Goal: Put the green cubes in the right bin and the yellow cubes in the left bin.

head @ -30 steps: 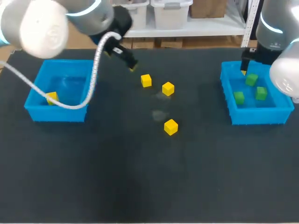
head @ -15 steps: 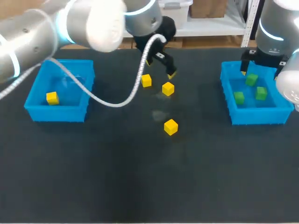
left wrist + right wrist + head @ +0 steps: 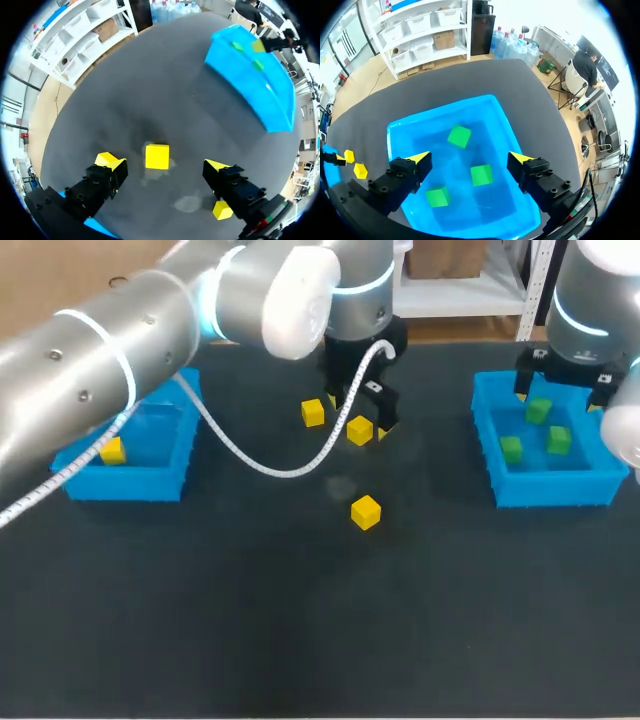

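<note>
Black table (image 3: pixel 250 620): two bins and three loose yellow cubes are being carried on it, and its full spread is being shown by the head view alone.
Left arm (image 3: pixel 120 360): it is being held out from the left corner past the table's middle, and part of the left bin is being hidden by it in the head view.
Right arm (image 3: pixel 585 300): it is being held above the far side of the right bin.
Right bin (image 3: pixel 550 490): three green cubes (image 3: pixel 481 175) are being held in it, lying apart from one another.
Left bin (image 3: pixel 120 485): one binned yellow cube (image 3: pixel 112 450) is being shown near its left wall, by the head view only.
Left gripper (image 3: pixel 164 162): its fingers are being kept wide apart on either side of the middle yellow cube (image 3: pixel 157 156). The gap at each side is being shown most clearly by the left wrist view.
Right gripper (image 3: pixel 470 159): its fingers are being kept spread above the green cubes, gripping nothing.
Far yellow cube (image 3: pixel 313 412): it is being shown just beside the left gripper, toward the left bin.
Near yellow cube (image 3: pixel 366 511): it is being shown alone on the table, and in the left wrist view beside one finger.
</note>
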{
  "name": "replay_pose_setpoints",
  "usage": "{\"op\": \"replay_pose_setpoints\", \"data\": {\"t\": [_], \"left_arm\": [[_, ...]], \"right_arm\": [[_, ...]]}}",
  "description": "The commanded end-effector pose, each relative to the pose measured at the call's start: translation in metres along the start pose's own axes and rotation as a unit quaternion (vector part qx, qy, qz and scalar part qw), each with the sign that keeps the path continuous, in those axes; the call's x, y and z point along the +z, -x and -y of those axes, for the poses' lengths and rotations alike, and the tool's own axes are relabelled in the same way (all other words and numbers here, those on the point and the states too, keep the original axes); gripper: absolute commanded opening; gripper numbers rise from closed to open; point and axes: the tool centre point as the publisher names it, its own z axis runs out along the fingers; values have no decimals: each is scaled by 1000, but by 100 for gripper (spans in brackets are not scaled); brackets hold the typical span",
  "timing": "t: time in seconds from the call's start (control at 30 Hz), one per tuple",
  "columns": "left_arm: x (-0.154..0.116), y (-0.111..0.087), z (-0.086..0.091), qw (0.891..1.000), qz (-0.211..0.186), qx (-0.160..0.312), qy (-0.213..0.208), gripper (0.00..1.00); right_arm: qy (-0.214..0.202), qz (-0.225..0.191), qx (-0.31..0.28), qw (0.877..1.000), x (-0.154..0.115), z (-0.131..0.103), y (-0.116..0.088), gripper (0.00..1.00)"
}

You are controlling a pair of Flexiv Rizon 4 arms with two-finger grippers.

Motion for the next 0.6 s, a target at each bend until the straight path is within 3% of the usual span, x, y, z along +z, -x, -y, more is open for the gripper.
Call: {"op": "replay_pose_setpoints", "data": {"t": [0.03, 0.5, 0.53, 0.57, 0.6], "left_arm": [[10, 3, -4, 1000, -30, -2, 0, 100], [38, 10, -12, 999, -38, -20, 15, 97], [39, 10, -11, 999, -39, -21, 16, 42], [40, 9, -10, 999, -44, -14, 18, 0], [42, 8, -8, 999, -48, -9, 15, 0]], "right_arm": [[1, 17, 1, 1000, -1, 2, -4, 100], [1, 17, 1, 1000, -1, 2, -4, 100], [1, 17, 1, 1000, -1, 2, -4, 100], [1, 17, 1, 1000, -1, 2, -4, 100], [1, 17, 1, 1000, -1, 2, -4, 100]]}}
